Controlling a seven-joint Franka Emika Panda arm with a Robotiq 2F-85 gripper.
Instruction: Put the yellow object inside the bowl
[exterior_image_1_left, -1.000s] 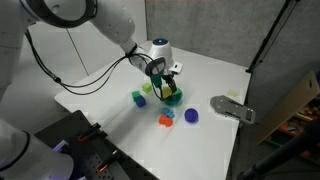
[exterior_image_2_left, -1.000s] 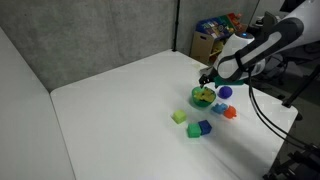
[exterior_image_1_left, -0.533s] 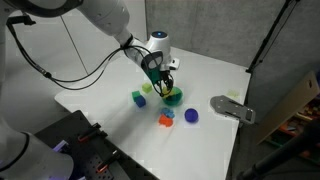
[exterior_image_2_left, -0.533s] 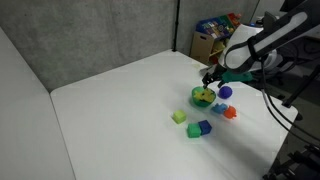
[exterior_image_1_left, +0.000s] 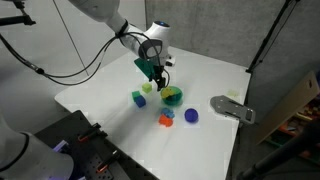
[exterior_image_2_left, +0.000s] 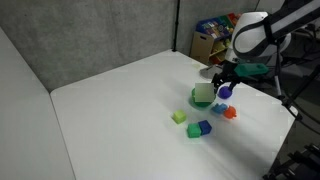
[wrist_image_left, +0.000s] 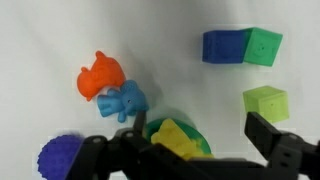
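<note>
The yellow object (wrist_image_left: 172, 138) lies inside the small green bowl (wrist_image_left: 203, 146), low in the wrist view. The bowl also shows in both exterior views (exterior_image_1_left: 173, 97) (exterior_image_2_left: 203, 97), with a bit of yellow visible in it. My gripper (wrist_image_left: 197, 126) is open and empty, its two dark fingers showing on either side of the bowl in the wrist view. In both exterior views the gripper (exterior_image_1_left: 154, 70) (exterior_image_2_left: 221, 77) hangs well above the bowl, apart from it.
Around the bowl lie an orange-red piece (wrist_image_left: 100, 74), a light blue piece (wrist_image_left: 126, 100), a blue ball (wrist_image_left: 60, 160), a blue cube (wrist_image_left: 222, 45), a green cube (wrist_image_left: 264, 46) and a pale yellow-green cube (wrist_image_left: 265, 103). A grey flat object (exterior_image_1_left: 232, 108) lies near the table's edge.
The gripper was down at the bowl; it has lifted up and away, open, leaving the yellow object in the bowl.
</note>
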